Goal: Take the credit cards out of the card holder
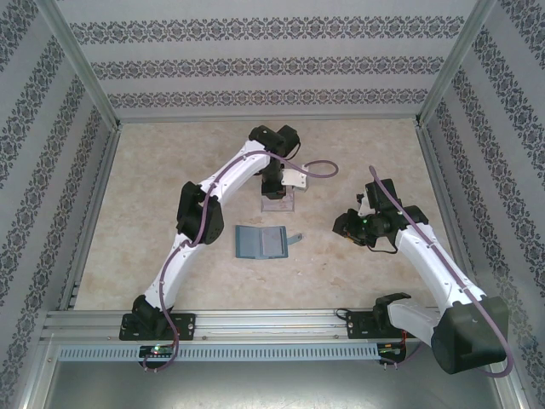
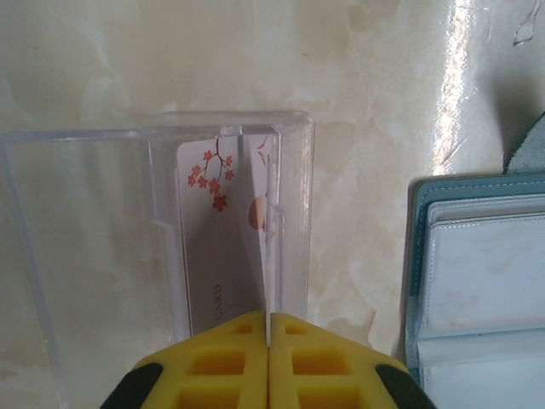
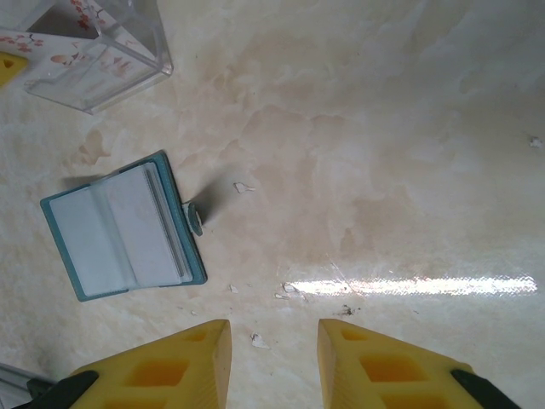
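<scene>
The left pincer [image 2: 268, 322] is closed, its yellow fingers pressed flat together on the near edge of a pale card [image 2: 258, 213]. That card runs straight ahead of them, edge-on, into the clear tray [image 2: 85, 136]. Pinching it by one thin edge looks deliberate: held upright like this, it can slip into the tray's narrow inner bay. Just left of the pale card, in the same bay, leans a blossom card [image 2: 209, 256] printed with red sprigs. The bay's walls stand close on either side ahead of the tips, so the fingers probably have little room to part without nudging plastic or the blossom card.

The holder [image 2: 477, 281] lies open like a book on the table [image 3: 383, 128], just right of the left pincer and near the tray. Whether its pale pockets hold any card cannot be told.

The right pincer [image 3: 272, 328] hangs open and empty over bare table, with the holder ahead and to its left, tab [image 3: 196, 219] pointing toward it. It seems parked clear of the other arm. A few specks [image 3: 258, 341] lie before its tips.
</scene>
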### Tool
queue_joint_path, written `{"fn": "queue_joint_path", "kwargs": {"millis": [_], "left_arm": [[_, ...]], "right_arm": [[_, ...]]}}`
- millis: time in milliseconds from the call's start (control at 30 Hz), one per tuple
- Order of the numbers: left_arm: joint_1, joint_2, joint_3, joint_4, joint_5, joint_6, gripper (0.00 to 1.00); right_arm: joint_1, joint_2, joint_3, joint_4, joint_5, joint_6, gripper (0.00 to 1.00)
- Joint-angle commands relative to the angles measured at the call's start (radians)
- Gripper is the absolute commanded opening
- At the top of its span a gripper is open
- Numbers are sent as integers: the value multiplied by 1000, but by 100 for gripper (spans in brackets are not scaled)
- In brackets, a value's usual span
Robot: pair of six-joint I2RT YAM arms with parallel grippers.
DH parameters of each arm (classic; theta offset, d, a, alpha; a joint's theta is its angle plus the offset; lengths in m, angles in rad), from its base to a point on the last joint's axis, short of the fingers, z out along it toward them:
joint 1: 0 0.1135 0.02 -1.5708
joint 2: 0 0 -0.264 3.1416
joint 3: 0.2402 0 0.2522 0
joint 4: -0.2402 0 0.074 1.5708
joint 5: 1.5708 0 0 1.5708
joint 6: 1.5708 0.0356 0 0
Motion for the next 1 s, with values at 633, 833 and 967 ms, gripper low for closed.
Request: {"fn": "queue_joint_path", "kwargs": {"millis": [633,833,967], "left_arm": [[-12,-106,5,157,-152,-426,23],[-6,-269,-227,311,-157,-659,18],[13,-386,-396,412,-133,-787,19]], "right_arm": [[18,63,16,68,-40,7,32],[73,132,66,90,-41,4,32],[114,188,97,105,-43,0,32]]}}
